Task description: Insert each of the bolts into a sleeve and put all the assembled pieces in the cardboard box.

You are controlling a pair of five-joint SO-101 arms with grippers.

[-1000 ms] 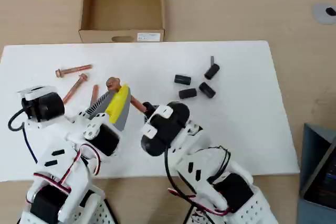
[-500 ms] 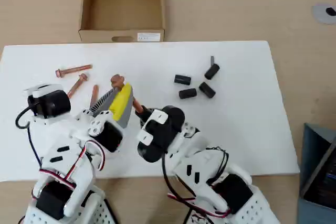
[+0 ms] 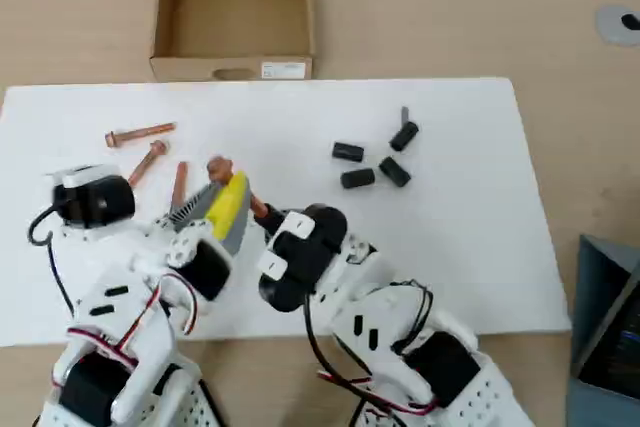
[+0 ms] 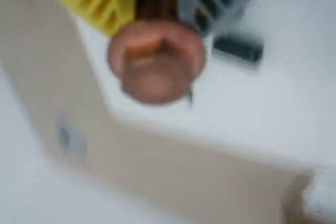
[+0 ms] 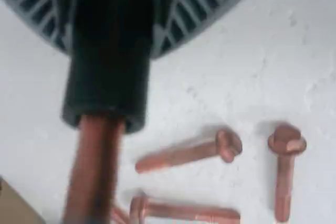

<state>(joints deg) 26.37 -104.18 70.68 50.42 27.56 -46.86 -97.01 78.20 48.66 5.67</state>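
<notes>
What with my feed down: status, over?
Left gripper shut on bolt. Right gripper shut on sleeve, bolt tip inside its end. Bolt's shaft between them; cardboard box empty.

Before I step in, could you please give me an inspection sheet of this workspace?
Surface: white mat lying flat on a wooden table.
Job's things: cardboard box with nothing inside; three loose bolts on the mat; four loose sleeves grouped farther along it.
Clutter: a thin grey piece beside the sleeves.
Grippers: left gripper shut on a held bolt; right gripper shut on a held sleeve, with the bolt's shaft in its end.
Cables: black cable looping beside an arm, away from the parts.
Surroundings: grey disc and dark container on the table.
</notes>
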